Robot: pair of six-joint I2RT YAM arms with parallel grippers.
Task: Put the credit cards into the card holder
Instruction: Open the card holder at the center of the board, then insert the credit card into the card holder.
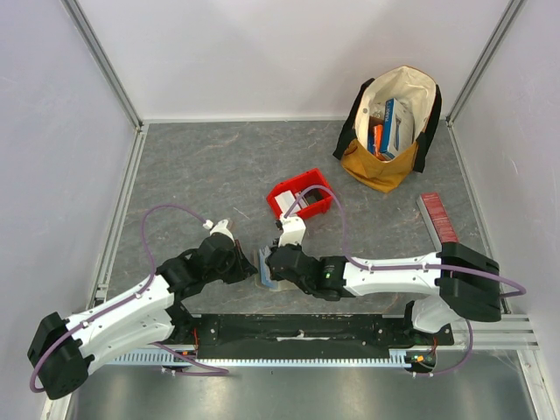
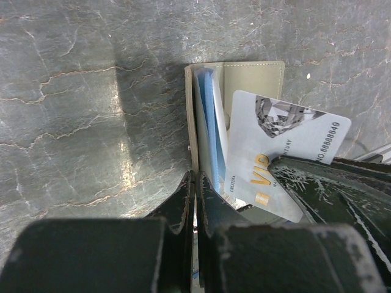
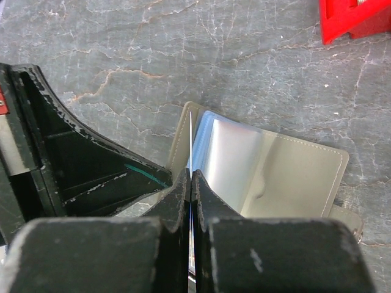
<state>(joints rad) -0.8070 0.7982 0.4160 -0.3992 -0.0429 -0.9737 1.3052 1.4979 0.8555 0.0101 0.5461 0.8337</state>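
**Card at the holder: both claws closed**

Card holder (image 2: 253,76) lies open on the desk (image 1: 201,166), near the front edge, right between my two claws. Olive-grey cover is flat, with the clear sleeves fanned up along the fold. The sleeves have a blue edge.

White card (image 2: 287,140), printed "VIP" in gold with a number along one edge, is tilted over the open holder and touches the sleeves. The right claw (image 3: 190,180) is closed on it. From the right wrist the card shows only as a thin white line running up from between the fingers. I cannot tell whether its leading edge is inside a pocket or only resting against one.

Left claw (image 2: 195,189) is also closed, pinching the near edge of the holder at the fold. Whether it has cover, sleeve or both is hidden by its own fingers.

Hard to read:
- From overhead the two claws cover nearly all of the holder; only a pale sliver shows.
- Part of the card's right edge is behind the right claw's finger in the left wrist view.
- Red bin (image 3: 348,27) stands just beyond the holder, with something pale and flat in it, too small to identify.

Farther out, a red ribbed box (image 1: 437,217) lies at the right side. A tan-and-black bag (image 1: 376,171) stands in the far right corner, with colourful boxes (image 1: 391,127) upright inside.

Desk surface is grey with a marbled vein pattern. Plain white walls (image 1: 52,131) enclose it, with metal rails along the edges.
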